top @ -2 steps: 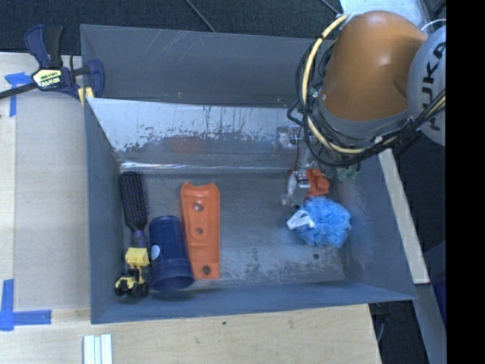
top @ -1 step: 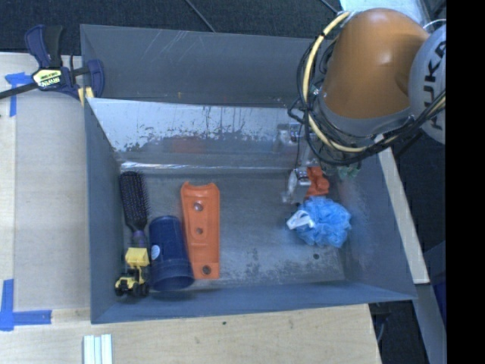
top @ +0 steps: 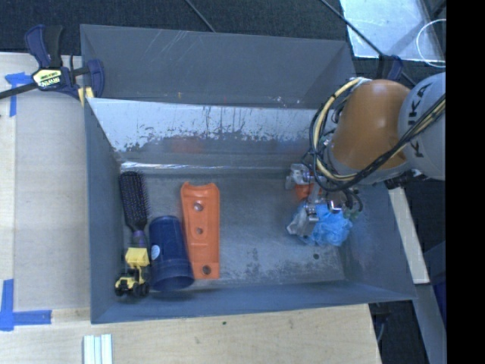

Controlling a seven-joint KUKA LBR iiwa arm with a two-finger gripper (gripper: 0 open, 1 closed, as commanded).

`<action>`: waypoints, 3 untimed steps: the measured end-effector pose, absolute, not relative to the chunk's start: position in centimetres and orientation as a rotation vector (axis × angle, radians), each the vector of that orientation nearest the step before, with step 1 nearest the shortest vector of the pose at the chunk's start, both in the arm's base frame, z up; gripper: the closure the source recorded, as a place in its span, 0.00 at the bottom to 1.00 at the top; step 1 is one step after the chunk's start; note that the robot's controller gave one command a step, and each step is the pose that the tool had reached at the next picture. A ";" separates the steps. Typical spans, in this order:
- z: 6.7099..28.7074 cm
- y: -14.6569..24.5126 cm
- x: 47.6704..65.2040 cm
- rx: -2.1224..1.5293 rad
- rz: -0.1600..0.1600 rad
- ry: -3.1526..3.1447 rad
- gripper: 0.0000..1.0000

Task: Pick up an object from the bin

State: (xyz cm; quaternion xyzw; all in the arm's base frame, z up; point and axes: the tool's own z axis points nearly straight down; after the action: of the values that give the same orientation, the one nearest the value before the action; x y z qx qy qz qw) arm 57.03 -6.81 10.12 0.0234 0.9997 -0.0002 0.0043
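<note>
The arm reaches in over the right edge of the grey bin [top: 227,82], its wrist under a rounded orange cover [top: 371,131] with yellow and black cables [top: 327,127] looped round it. Below that cover the gripper [top: 309,220] is down low on the bin floor, close to the right wall and about halfway between the far edge and the near edge. Pressed right against it, on the side toward the near edge, lies a blue crumpled thing [top: 335,230], soft-looking and bunched up like a scrap of cloth or a bag. From where I stand I cannot tell whether the pincer is spread or pressed together, nor whether the blue crumpled thing is actually caught in it or only lying against it.

The rest of the things lie well apart from it, along the left side of the floor. A black hairbrush [top: 134,200] lies lengthwise beside the left wall, bristles up. Just beside it toward the near edge lies a dark blue cup [top: 170,258] on its side, and touching that on its right is a long orange flat piece [top: 201,230] with a few small holes in it. In the near left corner sits a small yellow-and-black toy [top: 133,271], tucked against the cup. The middle of the floor, between the orange flat piece and the gripper, is bare scuffed metal.
</note>
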 end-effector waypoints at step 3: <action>7.0 -14.7 54.6 -0.233 0.001 3.113 0.00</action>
State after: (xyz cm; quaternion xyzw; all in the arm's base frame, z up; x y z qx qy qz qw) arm 54.65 -14.72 7.02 -0.0748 0.9972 0.0002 0.0099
